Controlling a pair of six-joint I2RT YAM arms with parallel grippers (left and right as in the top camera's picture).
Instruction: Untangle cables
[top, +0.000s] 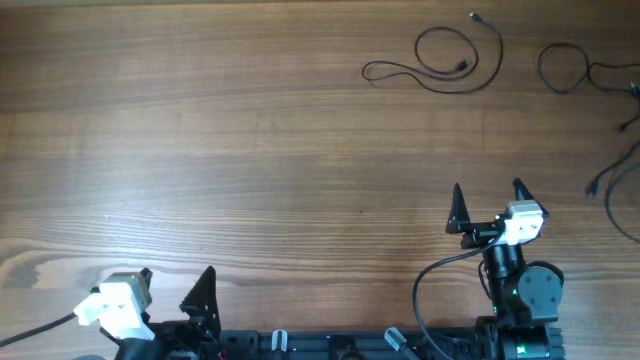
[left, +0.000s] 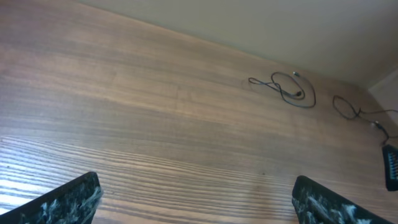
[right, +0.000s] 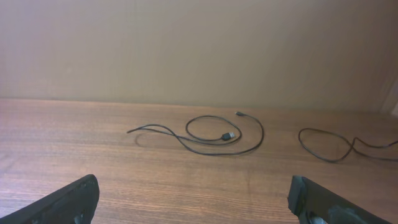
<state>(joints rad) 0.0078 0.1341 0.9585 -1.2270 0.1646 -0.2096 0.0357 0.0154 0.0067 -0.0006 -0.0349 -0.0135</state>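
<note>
Overhead: separate cables (top: 462, 67) loose on table (top: 250, 150).

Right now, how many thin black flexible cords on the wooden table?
3: looped cord far centre-right; second cord beside it; third cord at right edge, cut off, possibly joined off-frame.

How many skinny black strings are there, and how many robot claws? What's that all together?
Thin black cords: 3 (one whole looped cord, one loop cut by the right edge, one strand lower on that edge; those two might join out of view)
Robot claws: 2 (left claw, right claw, both open)
Total: 5
</note>
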